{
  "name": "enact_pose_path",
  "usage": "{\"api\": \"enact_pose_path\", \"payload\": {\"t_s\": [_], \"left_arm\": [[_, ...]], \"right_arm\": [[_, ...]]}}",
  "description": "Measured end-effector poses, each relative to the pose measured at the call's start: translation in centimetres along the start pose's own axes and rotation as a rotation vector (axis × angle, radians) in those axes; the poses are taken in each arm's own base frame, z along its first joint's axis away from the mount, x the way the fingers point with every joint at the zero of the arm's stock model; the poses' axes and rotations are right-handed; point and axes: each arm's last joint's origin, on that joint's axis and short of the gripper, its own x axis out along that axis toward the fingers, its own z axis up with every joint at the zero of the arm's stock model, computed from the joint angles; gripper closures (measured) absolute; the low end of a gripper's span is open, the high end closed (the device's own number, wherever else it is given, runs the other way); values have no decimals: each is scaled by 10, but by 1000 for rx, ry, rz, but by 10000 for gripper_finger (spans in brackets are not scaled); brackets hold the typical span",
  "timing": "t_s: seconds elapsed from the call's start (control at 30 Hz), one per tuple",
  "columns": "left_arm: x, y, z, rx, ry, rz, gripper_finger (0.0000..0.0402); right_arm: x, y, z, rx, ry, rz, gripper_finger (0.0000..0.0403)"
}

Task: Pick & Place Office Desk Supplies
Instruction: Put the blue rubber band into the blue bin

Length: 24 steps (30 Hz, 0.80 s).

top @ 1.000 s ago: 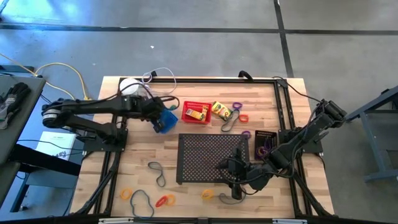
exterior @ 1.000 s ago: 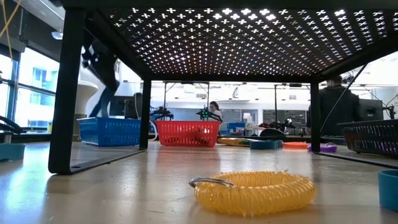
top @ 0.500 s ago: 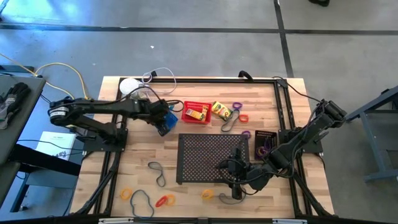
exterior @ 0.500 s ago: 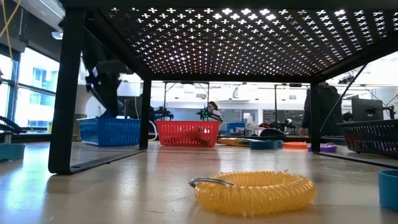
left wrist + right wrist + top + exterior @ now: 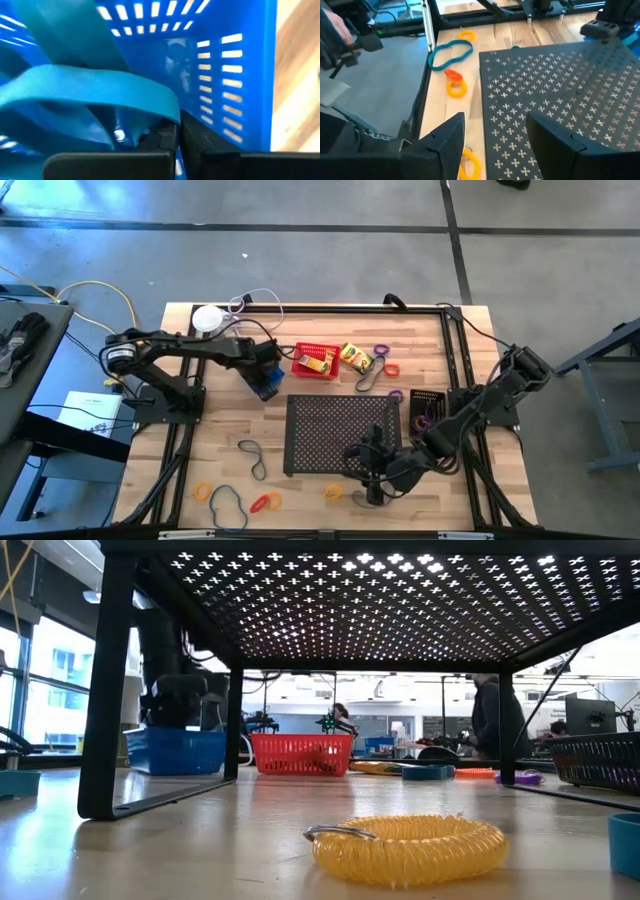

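Blue mesh basket sat left of the red basket; we noted the left gripper clamped on a teal band in the blue basket. Right gripper hovered, fingers spread, over the black tray.

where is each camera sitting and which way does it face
High view: above the table, looking straight down; both arms, left end effector shut on a teal band in the blue basket, right end effector open.
Low view: table-top height, looking level under the black tray; left arm over the basket.
Left wrist view: on the left arm, facing into the basket; its fingers show.
Right wrist view: on the right arm, looking along the tray; its fingers show.
Shared: high and low both show the red basket.
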Motion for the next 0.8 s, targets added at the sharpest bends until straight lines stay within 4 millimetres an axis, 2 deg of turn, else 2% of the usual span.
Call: {"api": "enact_pose_path", "payload": {"t_s": [0.17,0.5,0.8], "left_arm": [[7,3,2,-12,40,-66,401],[7,1,1,-18,69,-170,400],[7,2,4,-21,33,-121,399]], "right_arm": [[3,2,7,17,-52,42,203],[3,4,9,-14,-72,58,203],[3,4,9,-31,-73,58,203]]}}
